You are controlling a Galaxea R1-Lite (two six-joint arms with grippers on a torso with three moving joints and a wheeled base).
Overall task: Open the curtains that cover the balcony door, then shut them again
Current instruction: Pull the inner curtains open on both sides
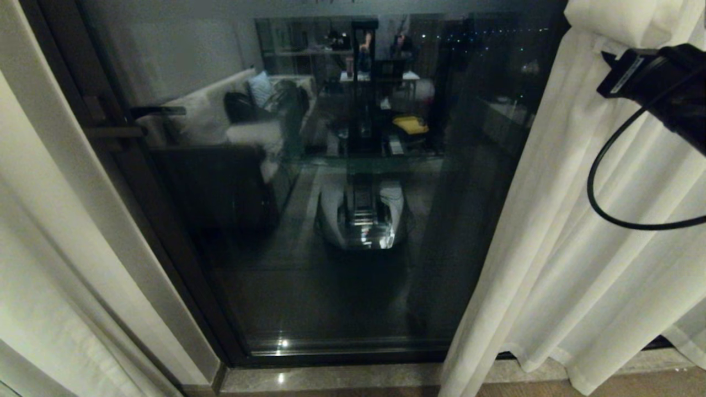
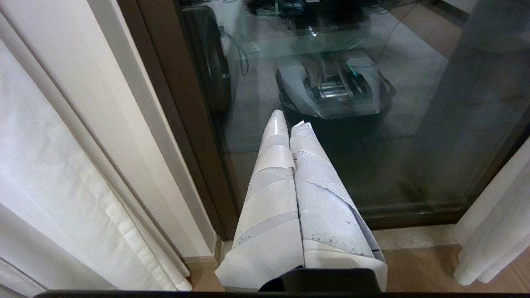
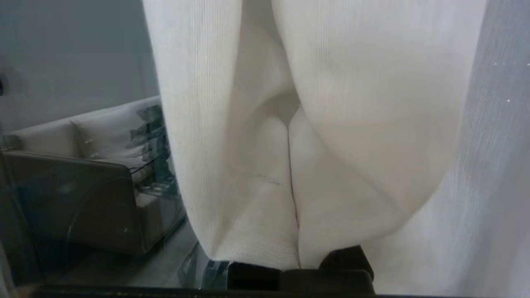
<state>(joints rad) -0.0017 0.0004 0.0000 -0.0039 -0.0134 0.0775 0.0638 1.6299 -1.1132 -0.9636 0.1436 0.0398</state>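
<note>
A: Right, entry for this moment. Where do the floor-length cream-beige woven curtains [image 1: 573, 231] stand?

B: Parted. One gathered panel hangs at the right of the scene, its hem on the floor near the sill, with a thinner, paler sheer layer [image 3: 492, 165] beside it. More pale fabric [image 1: 49, 275] hangs at the far left edge, outside the frame. Between them the tall glass balcony door in its dark brown-black frame [image 1: 331, 220] is uncovered.

A: Handle?

B: The dark horizontal lever handle [image 1: 157, 111] sits on the left side of the frame, high in the head view. The glass mirrors the room: a pale sofa [image 1: 220, 110], shelving and the robot's own grey wheeled base [image 1: 361, 212].

A: Right gripper?

B: The black right arm [image 1: 656, 82] reaches in at the upper right, a looped black cable [image 1: 601, 182] hanging below it. The right gripper [image 3: 292, 124] is buried in the woven folds; its white-wrapped fingers are pressed together. Fabric drapes over and around both fingers, but I cannot tell whether any cloth is caught between them.

A: Left gripper?

B: The left gripper [image 2: 290, 122] hangs near the door's left side, pointing down toward the glass and the sill. Its paper-taped white fingers [image 2: 273, 178] are pressed together with nothing between them, apart from any curtain.
</note>
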